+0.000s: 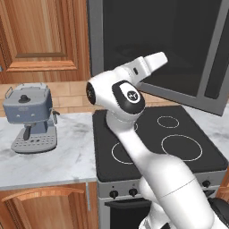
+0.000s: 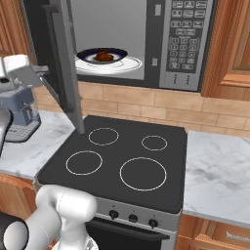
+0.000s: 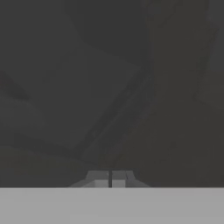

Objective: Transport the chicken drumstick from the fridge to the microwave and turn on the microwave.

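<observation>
1. Microwave (image 2: 146,39) hangs above the stove (image 2: 122,161), with its door (image 2: 66,73) swung wide open toward the left in the right base view.
2. Stove top is black with four white rings, and a row of knobs (image 2: 133,218) sits on its front edge.
3. Marble counter (image 1: 44,152) lies on both sides of the stove; a blue-grey coffee machine (image 1: 31,116) stands on the left part.
4. Inside the microwave, a dark plate (image 2: 85,54) rests on the round glass tray (image 2: 134,66).
5. Chicken drumstick (image 2: 103,56) lies on this plate, in the middle of the oven space.
6. White arm reaches up to the outer side of the open door, so the door stands between the hand and the drumstick.
7. Claw (image 3: 110,178) has its two tips pressed together with nothing between them; in the hand view they are very near the dark glass of the door.
</observation>
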Motion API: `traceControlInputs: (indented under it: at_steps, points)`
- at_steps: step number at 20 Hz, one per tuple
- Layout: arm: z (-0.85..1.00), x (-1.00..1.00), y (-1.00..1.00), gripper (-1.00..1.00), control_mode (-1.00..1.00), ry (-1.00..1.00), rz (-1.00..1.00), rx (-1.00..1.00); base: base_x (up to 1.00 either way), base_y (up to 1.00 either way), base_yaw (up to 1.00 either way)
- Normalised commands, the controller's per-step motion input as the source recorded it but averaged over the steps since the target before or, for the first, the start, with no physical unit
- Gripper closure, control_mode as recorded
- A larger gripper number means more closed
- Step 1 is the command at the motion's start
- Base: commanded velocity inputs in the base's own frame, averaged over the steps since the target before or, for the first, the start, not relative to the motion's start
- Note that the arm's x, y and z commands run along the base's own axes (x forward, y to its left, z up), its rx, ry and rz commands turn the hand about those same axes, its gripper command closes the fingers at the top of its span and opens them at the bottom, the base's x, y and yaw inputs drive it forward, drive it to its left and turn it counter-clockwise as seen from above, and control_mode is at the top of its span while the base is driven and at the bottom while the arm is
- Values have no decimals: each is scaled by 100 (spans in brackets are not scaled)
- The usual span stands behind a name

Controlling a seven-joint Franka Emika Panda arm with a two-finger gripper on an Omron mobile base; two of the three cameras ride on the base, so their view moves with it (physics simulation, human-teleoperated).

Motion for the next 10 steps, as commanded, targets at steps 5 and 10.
traceControlInputs:
  at_steps: [5, 10]
  points:
    - [10, 18, -40, 100, -100, -2, 10, 0, 0, 0, 0]
    - [3, 32, -43, 100, -100, 0, 17, 0, 0, 0, 0]
